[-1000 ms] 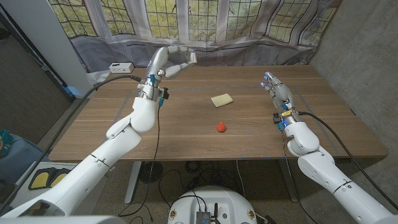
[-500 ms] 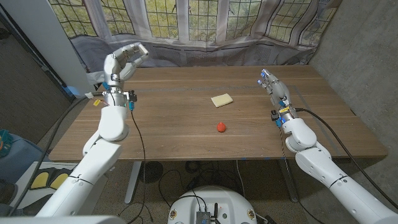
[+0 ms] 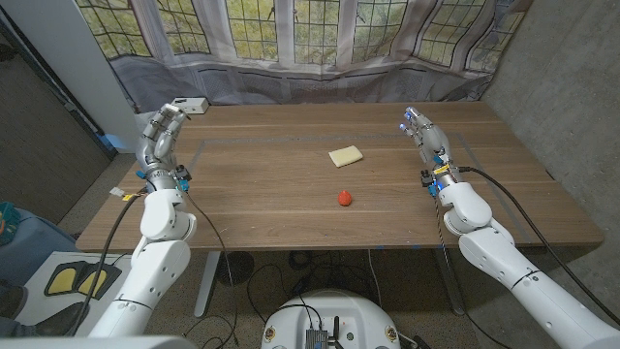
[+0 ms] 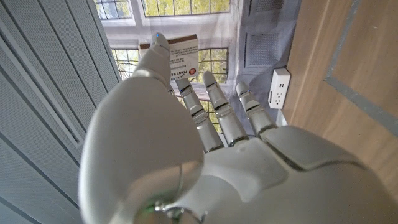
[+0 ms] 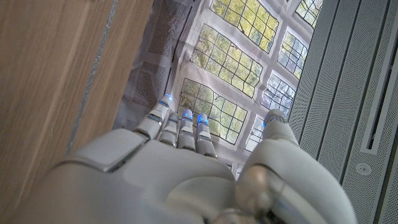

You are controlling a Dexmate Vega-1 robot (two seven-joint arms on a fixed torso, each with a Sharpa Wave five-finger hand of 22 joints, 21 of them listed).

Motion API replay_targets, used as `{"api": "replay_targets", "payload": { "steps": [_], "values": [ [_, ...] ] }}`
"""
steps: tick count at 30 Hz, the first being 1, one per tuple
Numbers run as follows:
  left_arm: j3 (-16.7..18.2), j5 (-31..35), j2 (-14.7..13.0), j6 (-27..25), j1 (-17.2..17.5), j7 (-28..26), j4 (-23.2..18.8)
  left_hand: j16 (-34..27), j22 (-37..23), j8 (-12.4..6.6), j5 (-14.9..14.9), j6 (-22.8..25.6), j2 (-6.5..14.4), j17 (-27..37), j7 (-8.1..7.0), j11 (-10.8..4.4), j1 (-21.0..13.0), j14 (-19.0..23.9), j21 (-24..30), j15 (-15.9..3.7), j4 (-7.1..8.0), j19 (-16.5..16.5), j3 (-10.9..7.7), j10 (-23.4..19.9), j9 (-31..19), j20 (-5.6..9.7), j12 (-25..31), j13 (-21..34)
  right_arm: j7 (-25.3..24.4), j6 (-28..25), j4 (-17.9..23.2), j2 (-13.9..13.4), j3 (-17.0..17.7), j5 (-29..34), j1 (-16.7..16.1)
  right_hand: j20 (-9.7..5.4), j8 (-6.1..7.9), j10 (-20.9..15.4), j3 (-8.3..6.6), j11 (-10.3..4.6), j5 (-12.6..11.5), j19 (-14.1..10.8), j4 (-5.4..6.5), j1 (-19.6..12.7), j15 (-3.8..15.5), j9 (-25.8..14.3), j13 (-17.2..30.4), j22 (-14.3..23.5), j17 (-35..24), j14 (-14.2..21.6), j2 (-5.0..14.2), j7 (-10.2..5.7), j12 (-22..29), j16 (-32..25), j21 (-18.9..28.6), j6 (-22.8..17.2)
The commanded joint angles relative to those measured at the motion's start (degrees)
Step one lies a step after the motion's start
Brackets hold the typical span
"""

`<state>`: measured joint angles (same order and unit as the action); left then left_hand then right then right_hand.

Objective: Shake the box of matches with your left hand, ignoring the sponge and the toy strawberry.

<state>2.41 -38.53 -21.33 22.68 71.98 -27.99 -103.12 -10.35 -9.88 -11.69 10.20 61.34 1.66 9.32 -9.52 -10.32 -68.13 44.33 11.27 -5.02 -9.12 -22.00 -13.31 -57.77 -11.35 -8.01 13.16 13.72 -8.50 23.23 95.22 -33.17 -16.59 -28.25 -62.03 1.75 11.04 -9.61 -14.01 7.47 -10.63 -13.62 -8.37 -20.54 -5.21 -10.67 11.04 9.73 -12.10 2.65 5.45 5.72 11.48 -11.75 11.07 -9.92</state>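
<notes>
**Matchbox held aloft at the table's far-left corner**

Left hand [image 3: 163, 129] is raised over the far-left corner of the wooden table [image 3: 291, 204], forearm rising near upright from the elbow at the table's left edge. Its fingers pinch the box of matches [image 3: 191, 105] at the fingertips. In the head view the box's long axis runs roughly level, left to right, with its free end pointing toward the table's middle. In the left wrist view the box of matches [image 4: 181, 55] sits between thumb and fingers [image 4: 214, 106], printed face toward the camera; the text is too small to read. The other fingers are extended, slightly spread.

Right hand [image 3: 426, 138] stands over the right side of the table, fingers straight and close together, reaching toward the far edge. It holds nothing. In the right wrist view the right hand [image 5: 186, 162] shows the same: fingers extended side by side, thumb apart, nothing between them.

Sponge [image 3: 345, 155], pale yellow, lies at mid-table toward the far side. Toy strawberry [image 3: 345, 198], red, lies just nearer the robot than the sponge, apart from it. Both well apart from either hand.

A white power strip [image 4: 280, 88] lies beyond the table's corner, before the curtained windows [image 3: 320, 39].
</notes>
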Motion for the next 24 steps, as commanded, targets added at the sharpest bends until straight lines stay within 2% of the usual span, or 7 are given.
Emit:
{"api": "replay_targets", "payload": {
  "steps": [1, 7, 13, 18, 21, 24],
  "values": [
    [-2.1, 11.5, 2.3, 0.3, -0.8, -12.4, 1.1, 0.1, -0.2, -0.14, 0.4, 1.1, 2.8, 0.2, 1.31, -2.32, 2.7, 0.5, 0.4, -4.99, 0.88, -0.3, -1.31, -6.4, -0.2, -0.73, 0.2, 0.2, -0.2, -0.4, 0.0, -0.3, 0.0, -0.2, -0.2, -0.13, 0.15, -0.4, 0.04, 0.05, 0.0, -0.4, 0.25, 0.3, -0.05, -0.1, 0.1, 0.2, -0.2, 0.4, -0.07, 0.02, 0.0, -0.5, 0.1, -0.6],
    [-4.0, 30.3, -0.4, -1.1, -1.9, -17.6, -1.7, 0.1, -0.2, -0.37, 0.5, 1.7, 2.8, 0.2, 1.26, -2.31, 2.5, 0.4, 0.3, -5.07, 0.68, -0.1, -1.54, -6.6, -0.2, -0.36, 0.2, 0.3, -0.9, -0.1, 0.5, -0.4, 0.5, -0.2, -1.1, -0.13, 0.14, -0.4, 0.04, 0.0, 0.0, -0.4, 0.26, 0.3, -0.03, -0.1, 0.1, 0.2, -0.2, 0.5, -0.07, -0.01, 0.0, -0.5, 0.1, -0.6],
    [-6.8, 41.5, -3.4, -1.3, -4.9, -16.1, -3.3, 0.2, -0.2, -0.37, 0.5, 1.6, 2.6, 0.2, 1.05, -2.3, 2.5, 0.4, 0.2, -5.0, 0.6, 0.1, -1.55, -6.5, -0.2, -0.3, 0.2, 0.3, -1.3, 0.3, 0.7, -0.3, 0.8, -0.2, -1.7, -0.14, 0.14, -0.4, 0.03, 0.02, 0.0, -0.4, 0.27, 0.3, -0.03, -0.1, 0.1, 0.2, -0.2, 0.5, -0.04, -0.03, 0.0, -0.5, 0.1, -0.6],
    [-9.6, 51.6, -3.9, -1.9, -8.1, -17.6, -3.3, 0.1, -0.2, -0.4, 0.5, 1.7, 2.4, 0.2, 0.68, -2.39, 2.4, 0.4, 0.1, -5.17, 0.42, 0.3, -1.57, -6.5, -0.2, -0.43, 0.2, 0.3, -1.5, 0.7, 0.8, -0.4, 1.0, 0.0, -2.4, -0.16, 0.13, -0.4, 0.03, 0.01, 0.0, -0.4, 0.27, 0.3, -0.02, -0.1, 0.1, 0.2, -0.2, 0.5, -0.02, -0.07, 0.0, -0.5, 0.1, -0.6],
    [-11.3, 58.3, -5.2, -5.3, -9.6, -17.6, -4.2, 0.1, -0.2, -0.45, 0.4, 1.9, 2.3, 0.3, 0.4, -2.44, 2.4, 0.4, 0.0, -5.13, 0.39, 0.4, -1.51, -6.6, -0.2, -0.47, 0.3, 0.3, -1.9, 0.7, 1.2, -0.3, 1.3, -0.1, -2.8, -0.17, 0.14, -0.4, 0.03, 0.06, 0.0, -0.4, 0.27, 0.3, 0.01, -0.1, 0.1, 0.2, -0.2, 0.4, -0.02, -0.03, 0.0, -0.5, 0.1, -0.6],
    [-13.0, 64.1, -7.4, -11.2, -10.8, -15.5, -6.2, 0.1, -0.2, -0.43, 0.4, 1.8, 2.1, 0.3, 0.01, -2.47, 2.3, 0.2, -0.2, -5.29, 0.29, 0.9, -1.49, -6.7, -0.2, -0.33, 0.3, 0.3, -2.1, 0.9, 1.3, -0.3, 1.5, 0.0, -3.1, -0.15, 0.13, -0.5, 0.03, 0.08, 0.0, -0.4, 0.27, 0.3, -0.03, -0.1, 0.1, 0.2, -0.2, 0.4, -0.02, -0.04, 0.0, -0.4, 0.1, -0.6]
  ]
}}
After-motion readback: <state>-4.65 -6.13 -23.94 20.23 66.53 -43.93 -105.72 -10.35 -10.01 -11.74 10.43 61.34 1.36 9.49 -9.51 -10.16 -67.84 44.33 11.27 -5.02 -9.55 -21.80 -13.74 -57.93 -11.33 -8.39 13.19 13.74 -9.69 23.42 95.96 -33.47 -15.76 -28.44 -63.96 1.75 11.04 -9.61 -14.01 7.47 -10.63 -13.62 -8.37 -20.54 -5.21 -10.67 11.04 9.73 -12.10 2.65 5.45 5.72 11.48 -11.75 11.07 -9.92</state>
